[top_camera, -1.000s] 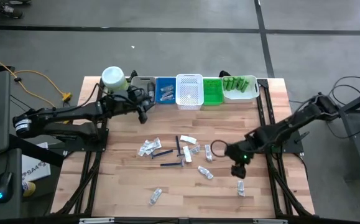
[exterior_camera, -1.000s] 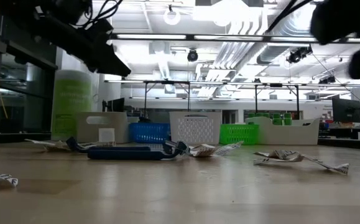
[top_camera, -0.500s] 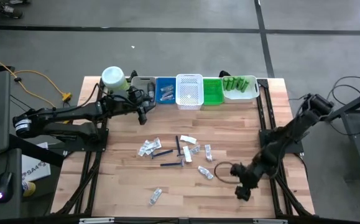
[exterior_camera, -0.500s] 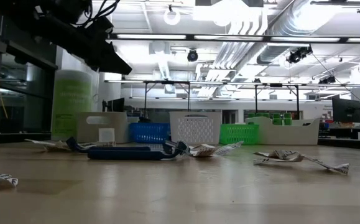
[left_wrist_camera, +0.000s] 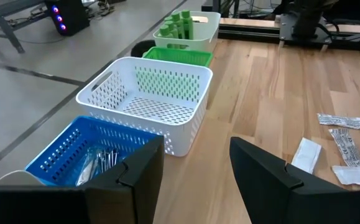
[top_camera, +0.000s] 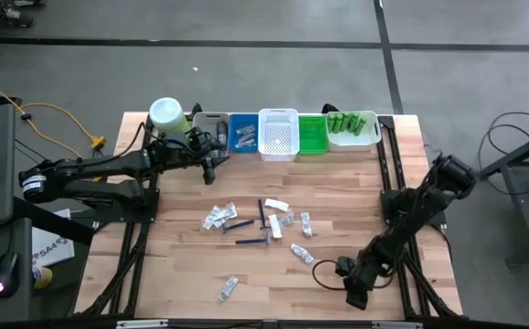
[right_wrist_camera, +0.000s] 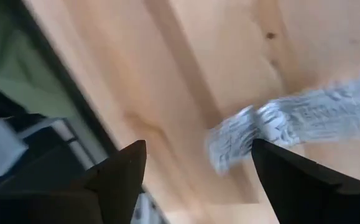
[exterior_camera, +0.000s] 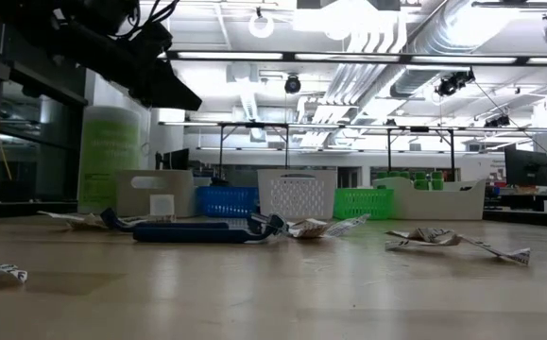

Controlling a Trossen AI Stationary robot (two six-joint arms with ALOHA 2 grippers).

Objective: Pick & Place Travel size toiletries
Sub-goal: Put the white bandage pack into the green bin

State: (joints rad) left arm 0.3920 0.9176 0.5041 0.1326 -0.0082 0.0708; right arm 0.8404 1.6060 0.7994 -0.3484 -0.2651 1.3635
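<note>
Travel size toiletries lie loose mid-table: white sachets (top_camera: pixel 218 215), thin dark blue sticks (top_camera: pixel 250 239), more sachets (top_camera: pixel 302 256) and one (top_camera: pixel 228 289) near the front edge. Green bottles (top_camera: pixel 351 123) stand in the far-right white bin. My left gripper (left_wrist_camera: pixel 195 168) hangs open and empty in front of the grey bin (left_wrist_camera: pixel 86 155). My right gripper (top_camera: pixel 355 291) is open, pointing steeply down at the table's near right. In its wrist view a white sachet (right_wrist_camera: pixel 285 121) lies flat on the wood between its spread fingers, untouched.
A row of bins lines the far edge: grey (top_camera: pixel 211 123), blue (top_camera: pixel 243 132), white (top_camera: pixel 279 134), green (top_camera: pixel 312 133). A large pale-green jar with a white lid (top_camera: pixel 166 114) stands at their left end. Bare wood (top_camera: pixel 182 265) lies at the near left.
My right gripper has swung from beside the middle sachets toward the table's near edge and gone down, turning as it went. It now stands over the lone sachet at the near right. In the low view it has left the picture.
</note>
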